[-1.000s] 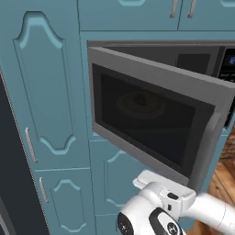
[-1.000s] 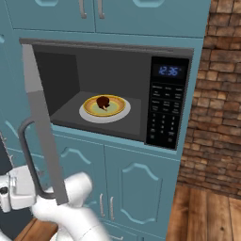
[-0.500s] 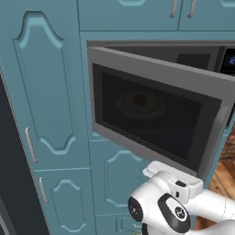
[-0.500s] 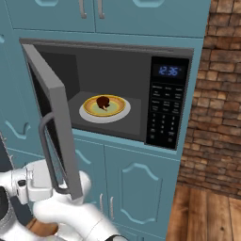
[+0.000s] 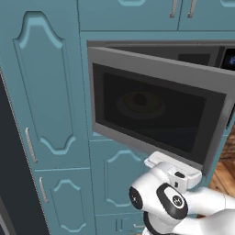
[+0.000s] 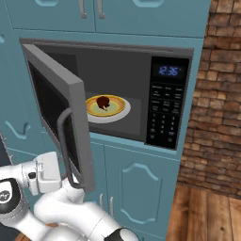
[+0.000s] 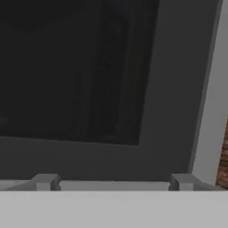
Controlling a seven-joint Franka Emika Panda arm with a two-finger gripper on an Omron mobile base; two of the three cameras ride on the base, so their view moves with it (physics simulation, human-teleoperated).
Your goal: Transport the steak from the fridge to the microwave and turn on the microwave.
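From my right base view I can look straight into the microwave (image 6: 117, 94): its door (image 6: 61, 108) stands part open, swung out on its left-hand hinge, and inside sits a white round plate (image 6: 120, 114) with a yellow dish (image 6: 115, 106) on it, and the steak (image 6: 103, 101) lies on that dish, a small rounded dark reddish-brown lump a little left of the dish's middle. To the right of the cavity I see the black keypad strip (image 6: 165, 117) with a lit blue clock display (image 6: 168, 71) at its top. The left base view gives me the other side of things: there the door (image 5: 158, 112) faces me with its dark glass window, through which I make out only a dim round shape where the plate is, so the steak itself cannot be told apart there. The grey vertical handle (image 6: 66, 141) of the door shows in the right base view, with the white hand of the arm just beside its lower end. In the hand view my claw (image 7: 114, 181) looks at the door's dark glass and grey frame (image 7: 178, 89) from close up; the two finger tips (image 7: 44, 181) sit wide apart with nothing between them. Blue cabinet doors (image 5: 46, 92) surround the microwave, and a brick wall (image 6: 216, 94) stands to its right.
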